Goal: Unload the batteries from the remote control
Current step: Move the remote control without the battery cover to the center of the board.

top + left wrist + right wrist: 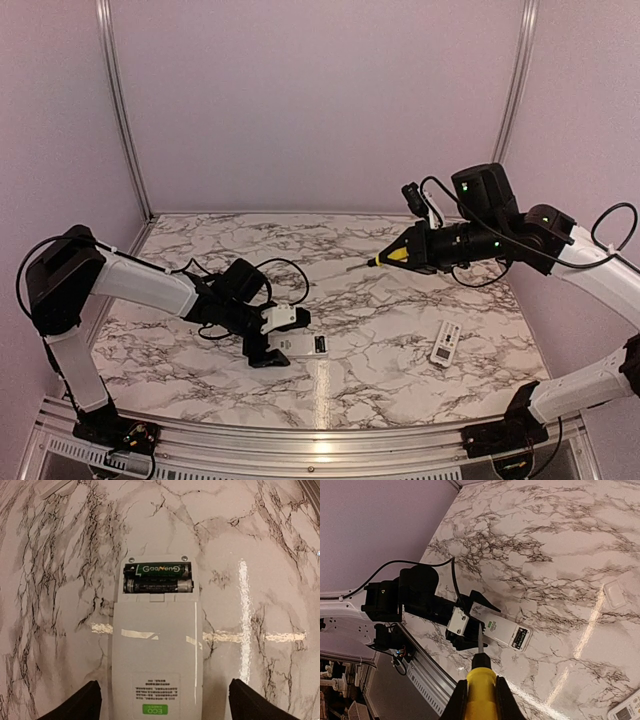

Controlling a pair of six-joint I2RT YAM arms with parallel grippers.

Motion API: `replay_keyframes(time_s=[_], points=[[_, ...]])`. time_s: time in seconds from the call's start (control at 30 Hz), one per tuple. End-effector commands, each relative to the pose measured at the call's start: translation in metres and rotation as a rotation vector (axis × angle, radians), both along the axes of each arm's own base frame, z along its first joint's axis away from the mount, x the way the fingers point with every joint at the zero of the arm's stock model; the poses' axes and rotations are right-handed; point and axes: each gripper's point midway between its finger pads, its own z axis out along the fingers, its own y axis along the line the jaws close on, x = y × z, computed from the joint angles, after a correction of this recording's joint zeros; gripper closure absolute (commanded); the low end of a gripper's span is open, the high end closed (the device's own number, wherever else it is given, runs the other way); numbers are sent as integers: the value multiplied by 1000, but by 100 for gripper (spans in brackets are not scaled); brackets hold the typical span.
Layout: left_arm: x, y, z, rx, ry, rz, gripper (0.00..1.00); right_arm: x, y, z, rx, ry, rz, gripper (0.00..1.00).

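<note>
The white remote control lies back-up on the marble table with its battery bay uncovered. Two batteries lie side by side in the bay at its far end, one with a green label. My left gripper is open and straddles the remote's near end, with a gap between each finger and the remote's sides. From above, the left gripper sits at the remote. My right gripper is shut on a yellow-handled screwdriver and hangs in the air at the right, well away from the remote.
A second white remote lies face-up at the right front. A small flat grey cover plate rests on the marble beyond the first remote. Purple walls enclose the table, and a metal rail runs along the near edge.
</note>
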Motion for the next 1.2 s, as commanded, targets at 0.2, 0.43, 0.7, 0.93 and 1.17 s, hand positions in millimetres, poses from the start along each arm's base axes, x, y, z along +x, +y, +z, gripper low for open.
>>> replay_keyframes(time_s=[0.2, 0.43, 0.7, 0.93, 1.17], points=[[-5, -17, -11, -59, 8, -29, 27, 1, -3, 3, -9, 6, -7, 100], [-18, -23, -14, -55, -7, -58, 52, -2, -3, -3, -16, 18, 6, 100], [-48, -49, 6, -93, 3, -96, 58, -4, -10, -1, -32, 1, -7, 100], [-70, -63, 8, -114, 43, -94, 56, -6, -14, -2, -30, -2, -18, 100], [-75, -59, -1, -107, 42, -90, 37, -7, -15, -3, -26, 3, -23, 100]])
